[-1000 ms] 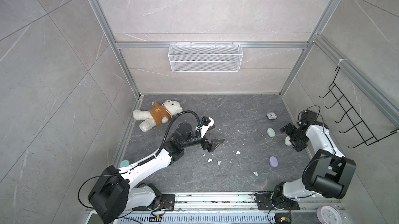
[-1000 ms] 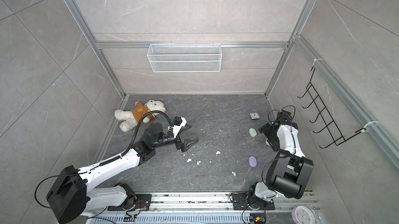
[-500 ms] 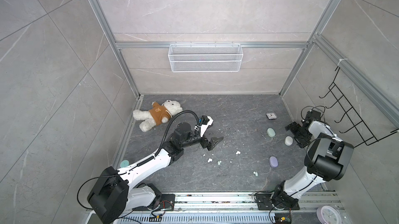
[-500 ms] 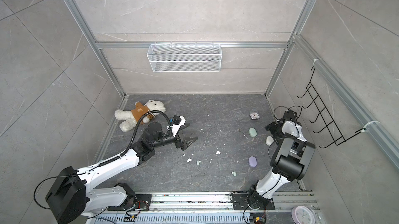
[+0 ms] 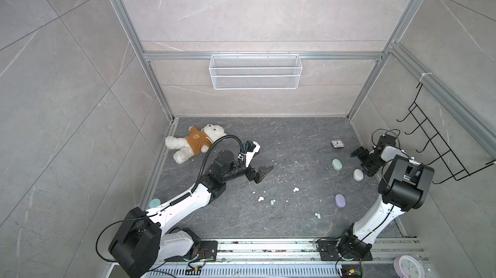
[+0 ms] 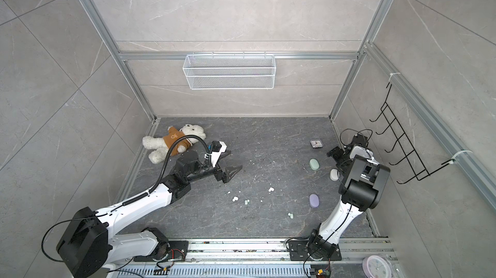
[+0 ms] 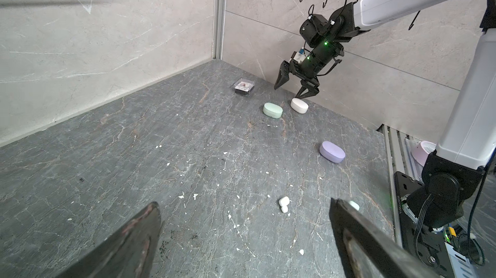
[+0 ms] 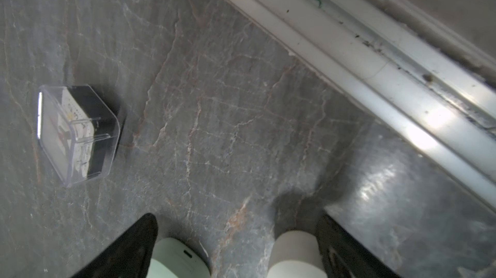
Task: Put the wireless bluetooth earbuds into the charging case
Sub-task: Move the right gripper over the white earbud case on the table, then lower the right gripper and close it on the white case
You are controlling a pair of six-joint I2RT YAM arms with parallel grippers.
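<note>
Right hand [image 5: 364, 162] is down low by the side wall, jaws spread wide, gripping nothing. On my wrist view the white charging case [image 8: 295, 252] sits between my fingers, tight beside one finger [image 8: 349, 252], and the mint charging case [image 8: 177, 260] lies just by the other. Both cases look shut. The lilac charging case [image 5: 340, 200] lies apart from them, nearer the front rail, also shut.

Left hand [image 5: 262, 173] hovers over the middle of the counter [image 5: 295, 142], open wide and empty.

Now the earbuds: all loose on the counter. I see a white pair [image 5: 296, 189] out in the middle, a second white pair [image 5: 261, 198] with mint buds [image 5: 272, 202] just beside it, and a mint pair [image 5: 317, 215] closer to the front. A small clear box [image 5: 337, 144] lies behind the mint case, and a teddy bear [image 5: 196, 142] is in the far left corner.
</note>
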